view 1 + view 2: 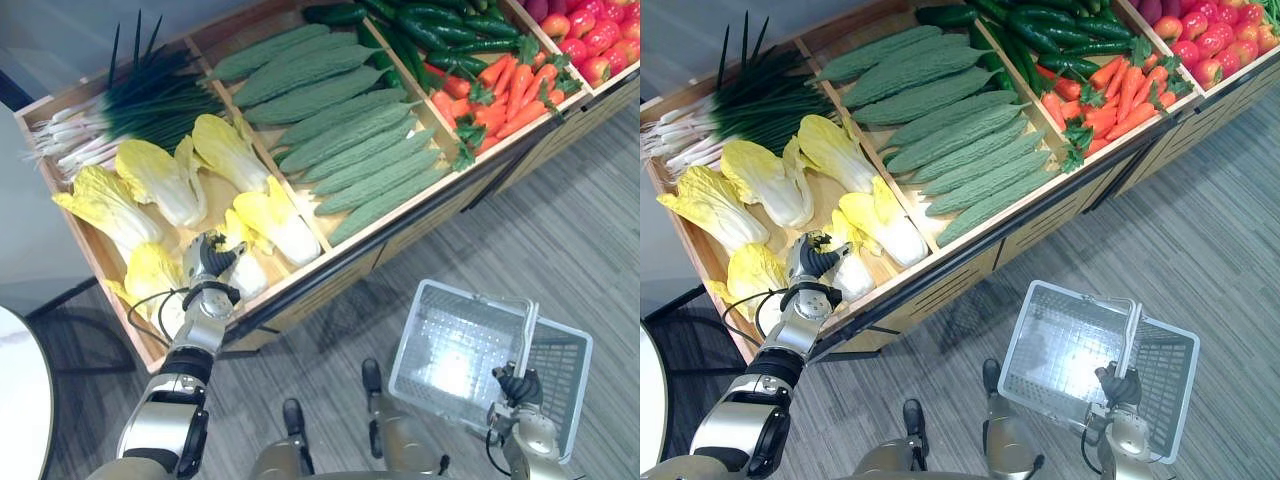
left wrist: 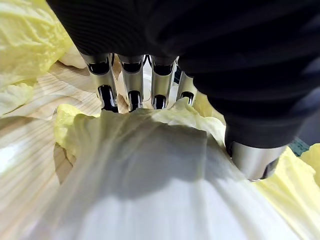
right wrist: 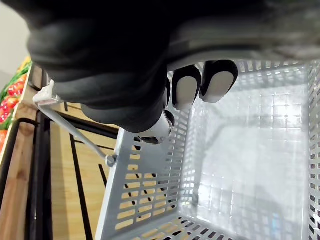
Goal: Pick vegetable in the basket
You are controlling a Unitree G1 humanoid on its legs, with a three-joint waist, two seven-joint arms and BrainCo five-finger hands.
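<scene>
Left hand, lower left, closes fingers and thumb round a cabbage beside the crate front edge, shown in its wrist view. Right hand, lower right, grips the basket handle above bare floor.

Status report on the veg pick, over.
Left hand closed on a cabbage in the crate. Right hand grips the handle; basket empty. Nothing in the way.
</scene>
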